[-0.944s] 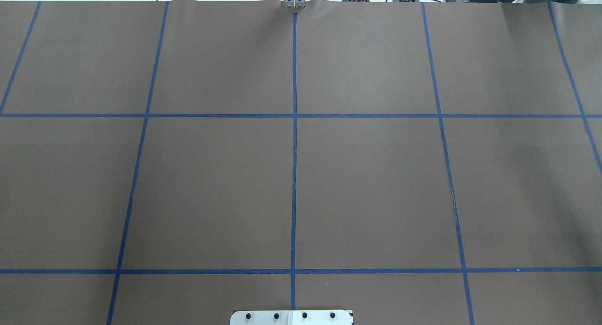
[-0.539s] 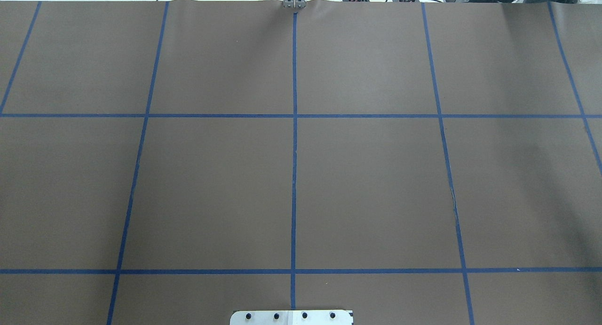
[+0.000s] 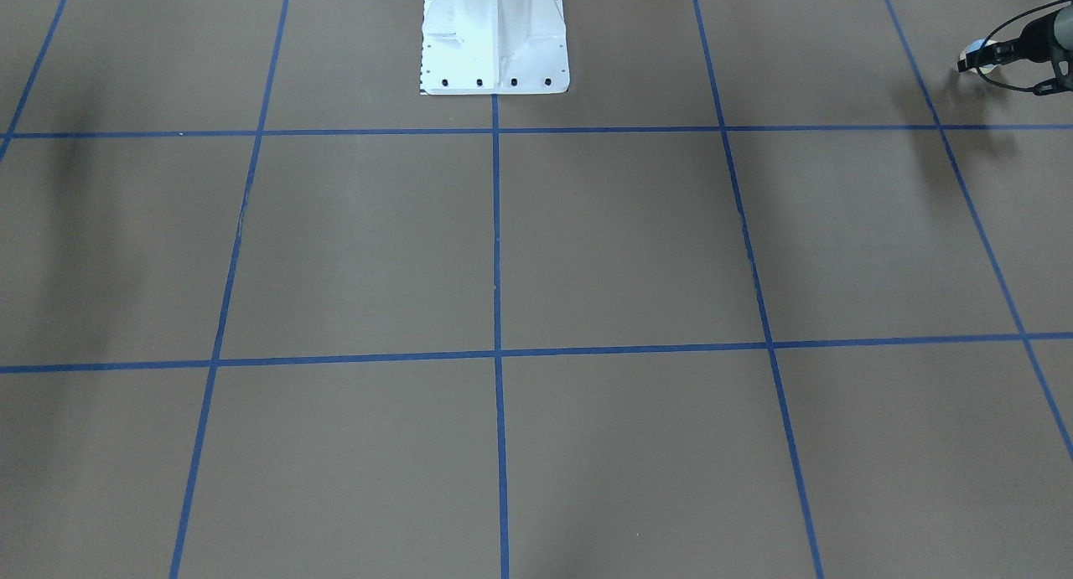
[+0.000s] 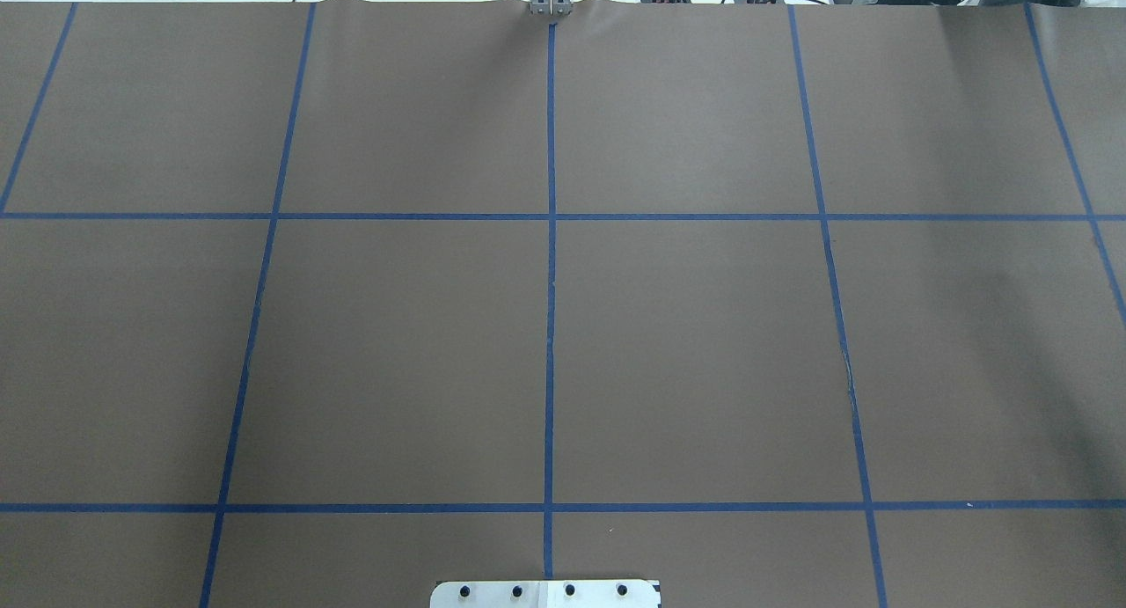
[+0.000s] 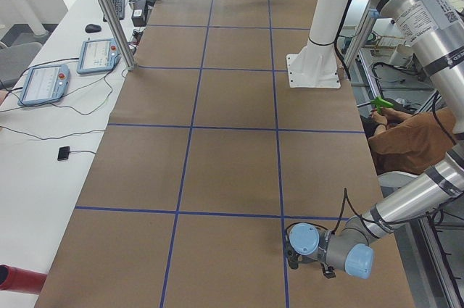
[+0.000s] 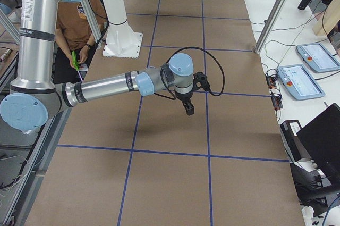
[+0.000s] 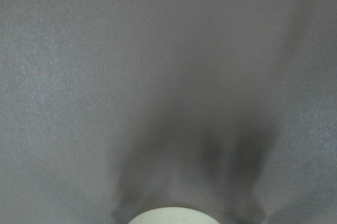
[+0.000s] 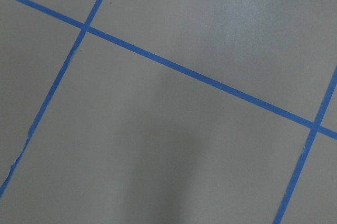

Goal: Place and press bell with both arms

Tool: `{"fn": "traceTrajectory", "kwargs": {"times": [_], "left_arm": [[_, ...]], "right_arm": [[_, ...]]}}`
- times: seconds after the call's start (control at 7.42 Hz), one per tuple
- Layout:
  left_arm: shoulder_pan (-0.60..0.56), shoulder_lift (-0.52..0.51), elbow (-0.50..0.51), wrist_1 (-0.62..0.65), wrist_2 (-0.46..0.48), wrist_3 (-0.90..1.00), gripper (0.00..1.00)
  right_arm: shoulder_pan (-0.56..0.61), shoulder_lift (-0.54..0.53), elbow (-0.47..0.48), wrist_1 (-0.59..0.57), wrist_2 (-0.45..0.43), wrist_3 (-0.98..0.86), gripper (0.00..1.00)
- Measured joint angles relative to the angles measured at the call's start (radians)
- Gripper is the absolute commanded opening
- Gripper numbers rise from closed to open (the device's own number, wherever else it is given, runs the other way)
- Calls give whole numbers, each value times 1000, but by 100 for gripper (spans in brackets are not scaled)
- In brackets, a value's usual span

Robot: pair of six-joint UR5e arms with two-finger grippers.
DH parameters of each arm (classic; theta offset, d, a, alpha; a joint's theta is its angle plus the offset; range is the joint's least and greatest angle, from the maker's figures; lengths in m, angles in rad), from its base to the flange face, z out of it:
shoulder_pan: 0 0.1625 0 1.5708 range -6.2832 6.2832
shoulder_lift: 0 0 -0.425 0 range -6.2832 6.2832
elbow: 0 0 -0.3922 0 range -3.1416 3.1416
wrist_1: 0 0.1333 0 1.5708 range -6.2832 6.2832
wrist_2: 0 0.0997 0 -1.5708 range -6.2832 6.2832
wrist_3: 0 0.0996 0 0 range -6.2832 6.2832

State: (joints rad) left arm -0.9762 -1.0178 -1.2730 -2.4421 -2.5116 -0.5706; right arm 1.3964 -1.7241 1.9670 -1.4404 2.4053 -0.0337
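**Ana:** Exterior front-facing view first: where's the bell (image 3: pixel 969 57)?

**Ben:** Far up in the right corner, well away from the white pedestal (image 3: pixel 495 43). It's a small pale-blue and cream spot at the tip of the left arm (image 3: pixel 1039 38), low over the brown counter (image 3: pixel 587 244), with its shadow just beside it.

**Ana:** Are the left jaws clamped on it?

**Ben:** No, they're open. The bell sits right at their dark tip. The left wrist camera shows a cream curved edge (image 7: pixel 168 216) at the bottom middle of the frame, with blurred counter beyond it.

**Ana:** And from the table's left end?

**Ben:** The left arm (image 5: pixel 406 206) reaches low across the near corner of the counter. I can't pick the bell out there.

**Ana:** What about the right jaws?

**Ben:** They show clearly only from the right end. The right arm (image 6: pixel 106 88) stretches out over the counter, and the jaws point down, clear of the surface, beside a blue tape line (image 6: pixel 206 114). I cannot tell whether they're parted or closed. The right wrist camera sees only counter and crossing tape.

**Ana:** And the overhead?

**Ben:** Counter (image 4: pixel 704 344), the tape grid (image 4: pixel 551 326) and the pedestal's bolted edge (image 4: pixel 545 593).
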Motion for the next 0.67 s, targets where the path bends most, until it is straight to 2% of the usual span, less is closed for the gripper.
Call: {"fn": "traceTrajectory", "kwargs": {"times": [0.4, 0.67], "left_arm": [[7, 4, 3, -5, 0, 2, 98], [8, 9, 3, -9, -1, 3, 82]], "right_arm": [[0, -9, 9, 0, 0, 0, 100], [0, -13, 13, 0, 1, 0, 100]]}}
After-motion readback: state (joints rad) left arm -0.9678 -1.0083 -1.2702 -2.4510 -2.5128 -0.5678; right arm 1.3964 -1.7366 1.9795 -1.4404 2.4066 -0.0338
